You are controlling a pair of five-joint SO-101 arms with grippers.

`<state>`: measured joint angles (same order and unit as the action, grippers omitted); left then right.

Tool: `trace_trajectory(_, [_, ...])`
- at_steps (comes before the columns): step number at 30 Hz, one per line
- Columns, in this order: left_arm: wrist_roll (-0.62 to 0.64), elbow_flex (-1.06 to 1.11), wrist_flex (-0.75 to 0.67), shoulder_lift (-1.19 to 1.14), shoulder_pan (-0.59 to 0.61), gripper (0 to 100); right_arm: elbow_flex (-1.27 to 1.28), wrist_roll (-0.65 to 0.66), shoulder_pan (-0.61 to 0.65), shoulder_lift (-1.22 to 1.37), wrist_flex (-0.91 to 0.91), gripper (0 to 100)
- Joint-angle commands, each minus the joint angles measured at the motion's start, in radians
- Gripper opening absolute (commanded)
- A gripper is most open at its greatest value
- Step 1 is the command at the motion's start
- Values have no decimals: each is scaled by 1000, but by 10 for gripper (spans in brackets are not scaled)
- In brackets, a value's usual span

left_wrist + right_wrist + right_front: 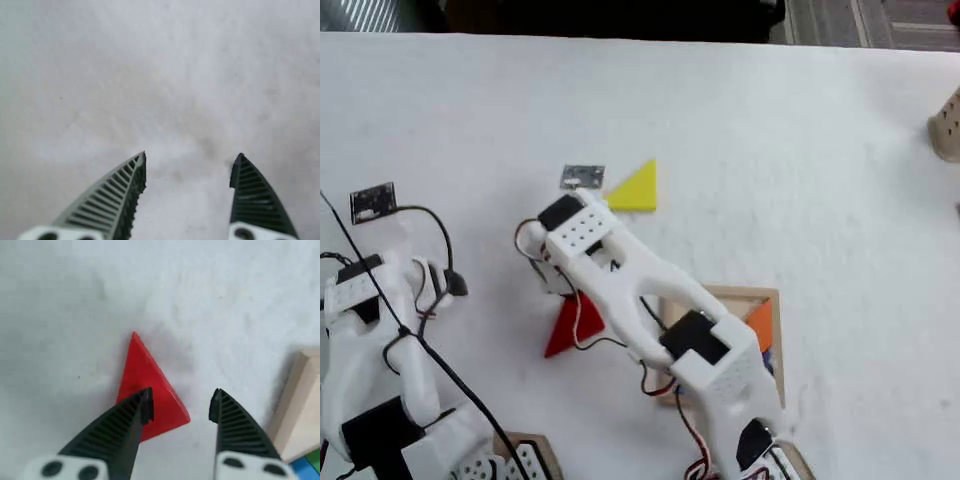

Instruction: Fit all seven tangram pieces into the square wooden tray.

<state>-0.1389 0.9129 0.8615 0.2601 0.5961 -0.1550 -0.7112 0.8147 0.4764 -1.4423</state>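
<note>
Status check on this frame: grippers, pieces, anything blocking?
Left gripper open over bare table. Right gripper open at red triangle. Yellow triangle also outside tray. Nothing seen blocking.

White table (pixel 770 110); holed block (pixel 947 126) (wooden)

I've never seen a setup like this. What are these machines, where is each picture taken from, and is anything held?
These are two small white robot arms at a white table. One picture looks down from a fixed camera above; the other two come from cameras on each arm's wrist, looking past its two dark fingers. On the table lie a yellow triangle and a red triangle, near a wooden tray holding an orange piece. The right gripper is open at the red triangle; the left gripper is open over bare table. Nothing is held.
</note>
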Motion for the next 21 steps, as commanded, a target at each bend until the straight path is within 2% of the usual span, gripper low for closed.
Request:
trace_trajectory(1, [2,-6,-14,42,-15,271,-51,87,4,-188,-101,188])
trace_trajectory(7, [2,-6,-12,42,-15,271,103,97,38,-321,-76,187])
trace_trajectory(10, [2,-6,-12,42,-13,271,203,241,79,-360,-93,176])
trace_trajectory(12, [2,-6,-15,42,-12,271,258,385,90,-401,-120,111])
trace_trajectory(14, [2,-6,-17,42,-12,271,307,526,116,-452,-131,1])
trace_trajectory(15, [2,-6,-17,42,-12,271,338,580,134,-481,-145,22])
trace_trajectory(17, [2,-6,-17,42,-10,271,410,643,174,-545,-156,26])
trace_trajectory(21, [2,-6,-17,42,-10,271,588,652,240,-639,-10,18])
